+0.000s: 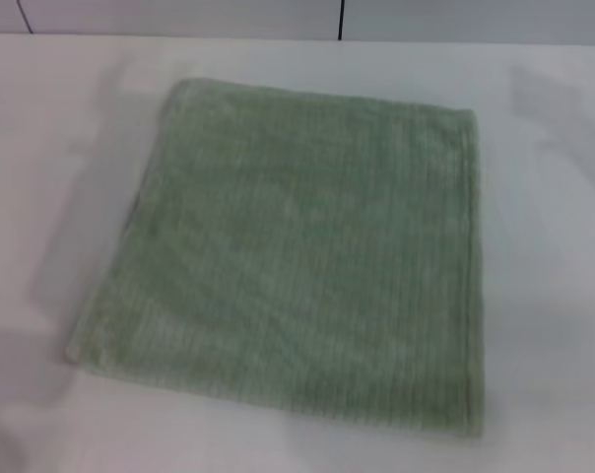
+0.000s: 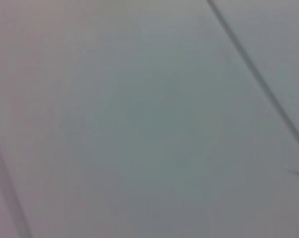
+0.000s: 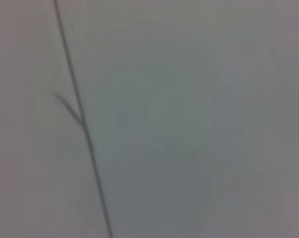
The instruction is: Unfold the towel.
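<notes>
Where the head view looks down on the work, the towel [image 1: 297, 261] lies flat on a white table [image 1: 554, 296], filling the middle of the picture. It is pale sage green with fine ribbed lines and a hemmed edge running down its right side, and its outline is roughly square, turned slightly so the near left corner points toward the table's left side. No gripper or arm shows in this view, so neither claw's state can be told from it. Beyond the table's far edge, a pale wall carries two thin dark vertical seams.

The left wrist view shows none of the towel, only a plain grey-white surface crossed by a thin dark diagonal line [image 2: 258, 74]; the left gripper's fingers do not appear.

The right wrist view is likewise a bare pale surface with one thin dark line [image 3: 82, 129] and a short branch off it; the right gripper is out of sight too.

No brand, label or writing is readable in any view.
</notes>
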`<state>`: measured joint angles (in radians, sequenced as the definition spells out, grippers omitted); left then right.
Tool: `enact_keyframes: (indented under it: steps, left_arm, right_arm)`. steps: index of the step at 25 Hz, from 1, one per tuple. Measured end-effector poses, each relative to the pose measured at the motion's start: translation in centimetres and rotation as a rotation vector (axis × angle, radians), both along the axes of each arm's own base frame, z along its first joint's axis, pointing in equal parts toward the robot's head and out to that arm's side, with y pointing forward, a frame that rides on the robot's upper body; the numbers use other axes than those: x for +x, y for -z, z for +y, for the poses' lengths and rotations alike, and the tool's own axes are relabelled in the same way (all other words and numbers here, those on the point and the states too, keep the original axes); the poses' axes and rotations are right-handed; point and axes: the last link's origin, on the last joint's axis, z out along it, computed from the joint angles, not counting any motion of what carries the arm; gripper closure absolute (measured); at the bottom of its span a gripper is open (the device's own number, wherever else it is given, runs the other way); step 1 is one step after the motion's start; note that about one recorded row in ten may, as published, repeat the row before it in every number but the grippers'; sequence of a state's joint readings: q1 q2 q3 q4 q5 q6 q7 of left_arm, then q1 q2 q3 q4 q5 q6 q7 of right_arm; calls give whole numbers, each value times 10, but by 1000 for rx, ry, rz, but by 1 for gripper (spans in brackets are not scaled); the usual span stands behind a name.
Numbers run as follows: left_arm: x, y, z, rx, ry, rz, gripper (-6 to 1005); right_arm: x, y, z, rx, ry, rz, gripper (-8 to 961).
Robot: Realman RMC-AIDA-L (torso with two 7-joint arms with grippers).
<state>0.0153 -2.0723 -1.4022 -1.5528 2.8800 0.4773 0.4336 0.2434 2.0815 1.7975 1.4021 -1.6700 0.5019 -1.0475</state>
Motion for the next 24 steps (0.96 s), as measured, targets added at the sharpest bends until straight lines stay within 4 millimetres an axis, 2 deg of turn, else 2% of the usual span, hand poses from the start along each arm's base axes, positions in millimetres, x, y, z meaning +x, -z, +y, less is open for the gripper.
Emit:
enact_keyframes:
  steps: [2, 3, 4, 5, 7, 9, 10, 11, 14, 16, 21, 24]
  left_arm:
    - [-18, 5, -8, 59, 29, -38, 139]
    - [-30, 6, -13, 103, 51, -80, 139]
    - [-30, 6, -13, 103, 51, -80, 139]
    - [-57, 9, -22, 168, 52, -160, 139]
    - [-80, 14, -27, 208, 23, -194, 139]
    - [-88, 18, -27, 202, 6, -199, 139]
    - [-105, 26, -27, 168, -40, -230, 139]
    - [-113, 31, -27, 143, -62, -253, 139]
    - [-120, 35, -27, 122, -79, -272, 139]
    - [-137, 44, -25, 83, -126, -296, 139]
    - [-150, 50, -23, 57, -174, -301, 139]
    - [-151, 51, -24, 55, -180, -302, 139]
  right_arm:
    - [20, -3, -13, 47, -3, 17, 954]
    - [42, -3, -26, 89, -3, 27, 954]
    - [51, -2, -31, 102, -6, 27, 954]
    - [51, -2, -31, 102, -6, 27, 954]
    - [71, 3, -42, 129, -26, 19, 954]
    - [94, 12, -57, 220, -95, -29, 955]
    - [94, 12, -57, 220, -95, -29, 955]
    - [99, 15, -63, 269, -122, -54, 955]
    - [119, 26, -75, 409, -135, -157, 954]
    - [123, 28, -76, 422, -130, -181, 954]
    - [126, 31, -77, 414, -120, -170, 954]
    - [125, 32, -78, 411, -127, -148, 954]
